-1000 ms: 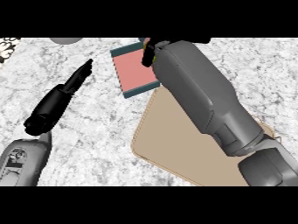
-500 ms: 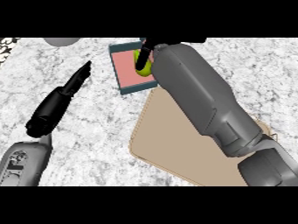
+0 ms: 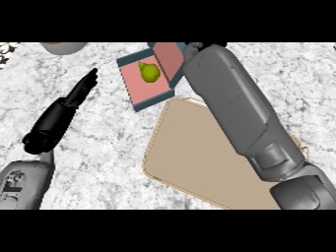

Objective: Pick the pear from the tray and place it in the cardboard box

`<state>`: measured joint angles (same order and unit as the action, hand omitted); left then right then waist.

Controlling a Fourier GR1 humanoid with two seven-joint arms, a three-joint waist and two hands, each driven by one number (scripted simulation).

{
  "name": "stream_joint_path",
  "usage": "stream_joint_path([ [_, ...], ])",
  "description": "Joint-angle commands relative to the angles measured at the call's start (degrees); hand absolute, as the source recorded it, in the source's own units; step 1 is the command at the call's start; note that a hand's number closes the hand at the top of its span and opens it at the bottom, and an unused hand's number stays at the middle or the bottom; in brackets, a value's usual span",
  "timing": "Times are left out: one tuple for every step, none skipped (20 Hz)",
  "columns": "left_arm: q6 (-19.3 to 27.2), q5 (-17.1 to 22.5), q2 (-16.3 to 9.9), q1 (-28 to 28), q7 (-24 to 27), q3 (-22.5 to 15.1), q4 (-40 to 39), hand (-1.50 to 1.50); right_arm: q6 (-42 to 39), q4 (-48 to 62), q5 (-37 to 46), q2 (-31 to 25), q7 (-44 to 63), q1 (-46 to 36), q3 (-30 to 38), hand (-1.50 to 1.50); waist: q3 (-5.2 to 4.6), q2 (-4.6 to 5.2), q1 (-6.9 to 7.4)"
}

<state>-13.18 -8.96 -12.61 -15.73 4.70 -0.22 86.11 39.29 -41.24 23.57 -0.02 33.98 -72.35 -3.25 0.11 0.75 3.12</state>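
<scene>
Pear [image 3: 149, 72] inside box [image 3: 138, 93], free of any hand.

Long axis slanted in view, just left of right forearm [image 3: 236, 113]; right hand hidden at view's top, fingers unreadable. Left hand [image 3: 61, 115] left of box, straight, open, resting. Tan tray [image 3: 192, 162] below box on marble counter [image 3: 97, 162].

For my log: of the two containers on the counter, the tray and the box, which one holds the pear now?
The box, the pink-lined one with open flaps near the counter's far edge, holds the pear. The flat tan tray nearer the robot carries no pear.
</scene>
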Motion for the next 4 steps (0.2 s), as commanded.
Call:
stream_joint_path([
  [-0.5, 0.1, 0.1, 3.0, -2.5, -0.9, 4.4, 0.0, 8.2, -3.1, -5.6, 0.0, -5.2, 4.2, 3.1, -1.5, -0.03, -0.53, -0.57],
  [-1.2, 0.8, -0.7, 0.6, -2.2, 0.1, 3.6, 0.0, 11.9, -1.6, -7.0, 0.0, -10.6, 7.2, 2.2, -1.5, -0.04, 0.01, 0.15],
  [-0.4, 0.3, -1.2, 0.0, 0.6, 1.6, -0.6, 0.0, 11.9, -3.7, -8.6, 0.0, -12.2, 9.1, 1.8, -1.5, -0.08, -0.1, -1.14],
  [0.3, 0.4, 0.4, 0.4, -1.2, 0.8, 0.7, 0.0, 11.9, -3.8, -8.5, 0.0, -11.4, 7.3, 2.0, -1.5, -0.09, -0.41, -1.63],
])
